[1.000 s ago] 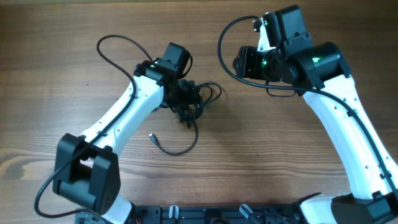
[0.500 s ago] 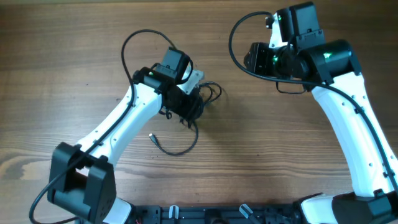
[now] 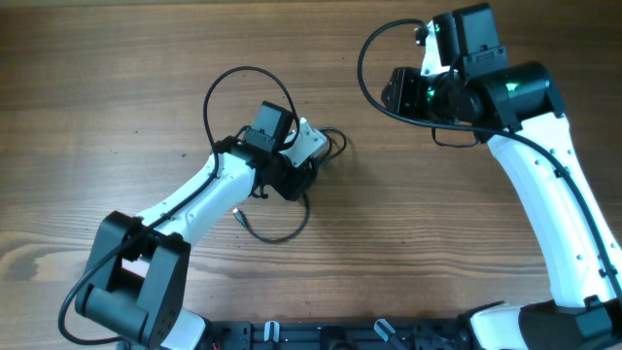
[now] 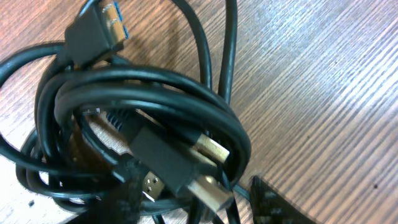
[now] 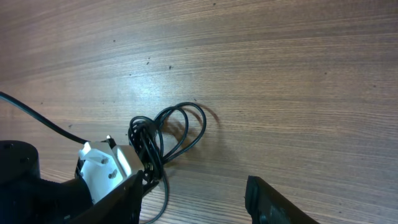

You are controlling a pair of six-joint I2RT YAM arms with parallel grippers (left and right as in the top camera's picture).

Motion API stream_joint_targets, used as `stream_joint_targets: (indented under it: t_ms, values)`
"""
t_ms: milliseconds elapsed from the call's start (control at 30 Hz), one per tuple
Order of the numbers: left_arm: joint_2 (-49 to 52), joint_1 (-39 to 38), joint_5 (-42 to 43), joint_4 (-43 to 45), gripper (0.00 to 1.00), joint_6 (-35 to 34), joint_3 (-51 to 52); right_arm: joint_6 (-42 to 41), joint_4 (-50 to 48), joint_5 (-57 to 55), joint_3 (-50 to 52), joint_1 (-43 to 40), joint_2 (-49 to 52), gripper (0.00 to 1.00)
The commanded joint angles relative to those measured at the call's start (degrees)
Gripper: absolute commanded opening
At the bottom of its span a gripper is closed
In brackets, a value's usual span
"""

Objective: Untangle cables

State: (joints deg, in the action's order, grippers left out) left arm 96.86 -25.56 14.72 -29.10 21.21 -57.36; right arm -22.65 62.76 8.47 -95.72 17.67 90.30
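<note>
Lying in a tight knot at mid-table, the cables (image 3: 297, 183) are several black cords coiled over one another. Left wrist view: a USB plug (image 4: 99, 28) with a blue insert sticks out at the top of the coil, and silver-tipped plugs (image 4: 208, 193) poke out at its lower edge. One loose strand (image 3: 284, 235) curves away from the knot and ends in a small plug tip (image 3: 236, 212). Left gripper (image 4: 198, 198) sits low over the knot, one finger in among the cords, the other just beside the coil; gripping or not, cannot tell. Right gripper (image 5: 191, 190) hangs well apart, off to the right. Its jaws are parted, with only bare wooden table (image 5: 280, 74) between them.
</note>
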Motion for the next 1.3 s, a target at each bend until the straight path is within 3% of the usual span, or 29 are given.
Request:
stream_joint_targets:
  t_ms: [0, 267, 367, 433, 600, 1000, 1267]
  values:
    - [0.8, 0.0, 0.9, 1.1, 0.39, 1.3, 1.2, 0.8, -0.1, -0.6, -0.7, 0.0, -0.2, 0.56]
    - [4.2, 0.0, 0.9, 1.3, 0.29, 1.3, 1.2, 0.8, -0.1, -0.5, -0.7, 0.0, -0.2, 0.56]
    - [4.7, 0.0, 0.9, 1.4, 0.18, 1.3, 1.2, 0.8, -0.1, -0.3, -0.7, 0.0, -0.2, 0.56]
    - [4.7, 0.0, 0.9, 1.8, 0.04, 1.3, 1.2, 1.3, -0.4, 1.0, -0.7, 0.0, -0.2, 0.56]
    - [1.6, 0.1, 0.9, 2.1, 0.04, -1.3, -0.6, 2.6, -1.3, 3.8, -0.6, 0.0, -0.1, 0.59]
    - [-24.9, 3.0, 7.4, 2.4, 0.04, -19.8, -3.9, 14.6, -4.2, 24.3, -0.5, 0.0, 3.3, 0.6]
    - [-26.6, 3.0, 7.3, 2.7, 0.04, -28.0, -3.9, 16.7, -7.8, 30.6, -0.5, 2.3, 3.9, 0.6]
